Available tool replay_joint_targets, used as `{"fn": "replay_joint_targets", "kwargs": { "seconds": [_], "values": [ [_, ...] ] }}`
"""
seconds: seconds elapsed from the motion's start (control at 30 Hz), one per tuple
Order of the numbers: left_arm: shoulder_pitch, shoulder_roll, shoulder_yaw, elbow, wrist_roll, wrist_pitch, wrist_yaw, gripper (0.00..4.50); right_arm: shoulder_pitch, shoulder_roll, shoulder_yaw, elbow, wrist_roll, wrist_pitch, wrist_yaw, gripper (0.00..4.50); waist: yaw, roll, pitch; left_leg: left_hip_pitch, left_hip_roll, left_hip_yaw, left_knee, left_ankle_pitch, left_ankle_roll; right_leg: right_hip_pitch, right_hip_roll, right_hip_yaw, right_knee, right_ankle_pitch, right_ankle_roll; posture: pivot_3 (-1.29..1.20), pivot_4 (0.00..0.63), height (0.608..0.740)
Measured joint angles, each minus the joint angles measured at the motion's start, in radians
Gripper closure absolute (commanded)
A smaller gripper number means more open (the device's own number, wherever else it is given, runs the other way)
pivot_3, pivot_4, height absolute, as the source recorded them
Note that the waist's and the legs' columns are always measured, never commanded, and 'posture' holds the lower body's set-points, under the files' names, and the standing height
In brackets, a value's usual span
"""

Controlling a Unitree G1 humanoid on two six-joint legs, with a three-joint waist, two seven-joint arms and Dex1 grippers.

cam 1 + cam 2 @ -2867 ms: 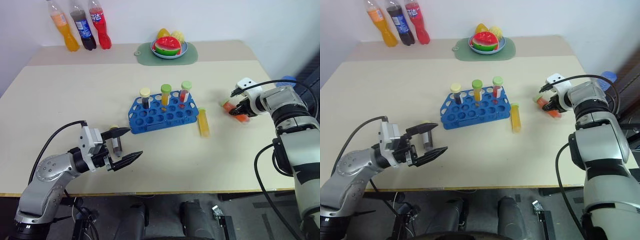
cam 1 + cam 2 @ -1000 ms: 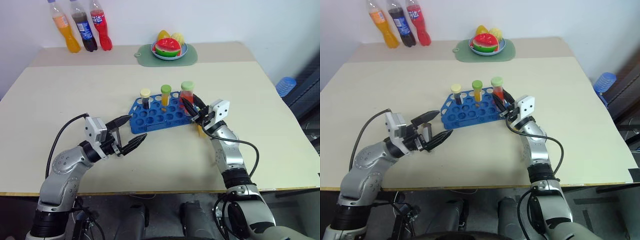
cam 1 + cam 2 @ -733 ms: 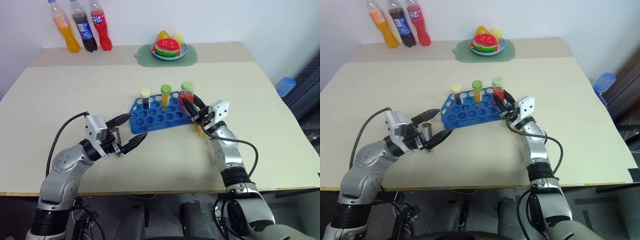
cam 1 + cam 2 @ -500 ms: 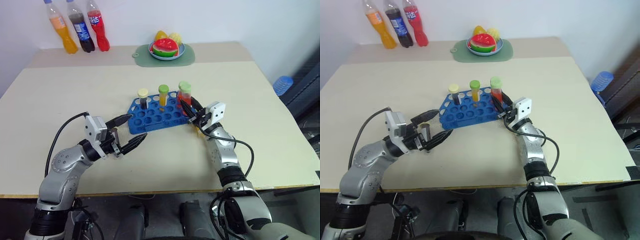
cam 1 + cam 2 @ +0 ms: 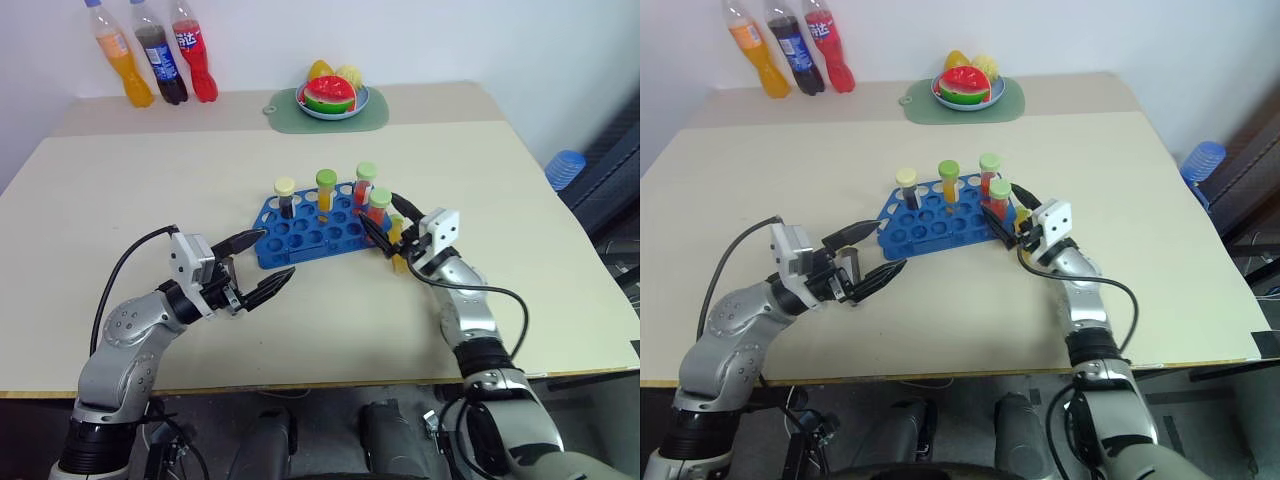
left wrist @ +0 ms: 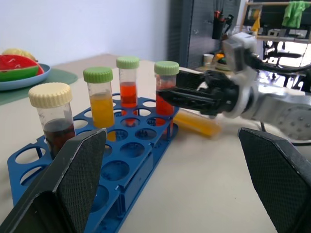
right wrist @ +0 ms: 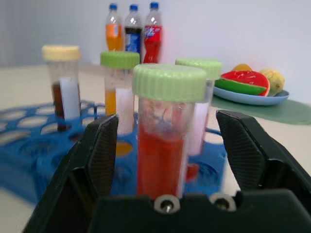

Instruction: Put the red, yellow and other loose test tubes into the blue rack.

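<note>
Standing upright in the blue rack (image 5: 318, 232) are four capped tubes: a dark one with a cream cap (image 5: 285, 193), an orange one with a green cap (image 5: 326, 187), a red one with a green cap (image 5: 366, 180), and a second red tube (image 5: 379, 206) at the rack's right end. The right gripper (image 5: 385, 230) is at this last tube. In the right wrist view its two fingers (image 7: 99, 155) stand apart on each side of the tube, with a gap visible between each finger and the glass, so the grip is released and the tube stands in its hole by itself. The lower end of the tube is hidden behind the gripper body there, so how deep it sits cannot be seen.

One yellow tube (image 5: 398, 243) lies on the table (image 5: 120, 190) just beside the right end of the rack. The right gripper covers part of it in the head views; in the left wrist view it is a blurred yellow shape, and its cap cannot be made out.

The left gripper (image 5: 258, 265) hovers over the table near the rack's left front corner, its fingers spread wide and holding nothing. Between them in the right eye view there is a small grey object (image 5: 848, 271); it is partly covered and what it is cannot be told.
</note>
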Motion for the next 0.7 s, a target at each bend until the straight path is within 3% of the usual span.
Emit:
{"fn": "replay_joint_targets", "kwargs": {
  "seconds": [0.23, 0.37, 0.53, 0.7],
  "values": [
    [-0.01, -0.017, -0.025, 0.02, 0.011, -0.006, -0.008, 0.0, 0.19, -0.2, 0.007, -0.467, 0.02, 0.412, 0.002, 0.9, 0.004, 0.0, 0.0, 0.0, 0.0, 0.0, 0.0, 0.0, 0.0, 0.0, 0.0, 0.0, 0.0, 0.0, 0.0, 0.0, 0.15, 0.74],
    [-0.022, -0.024, -0.034, 0.035, 0.019, -0.019, -0.021, 0.0, 0.199, -0.301, 0.01, -0.652, 0.021, 0.734, -0.04, 0.9, 0.003, 0.0, 0.0, 0.0, 0.0, 0.0, 0.001, 0.0, 0.0, 0.0, 0.0, 0.0, -0.001, 0.0, 0.0, 0.0, 0.15, 0.74],
    [-0.046, -0.037, -0.05, 0.064, 0.022, -0.026, -0.034, 0.0, -0.012, -0.379, 0.047, -0.666, 0.065, 1.276, -0.068, 0.9, 0.002, 0.0, 0.0, -0.001, 0.0, 0.0, 0.001, 0.0, 0.0, 0.0, 0.0, 0.0, -0.001, 0.0, 0.0, 0.0, 0.15, 0.74],
    [-0.043, -0.047, -0.066, 0.064, 0.029, -0.031, -0.04, 0.0, -0.212, -0.352, 0.058, -0.554, 0.114, 1.581, -0.083, 0.9, 0.009, 0.0, 0.0, -0.003, 0.0, 0.0, 0.0, -0.001, 0.001, -0.002, -0.001, -0.001, -0.003, 0.0, 0.0, 0.0, 0.15, 0.74]
  ]
}}
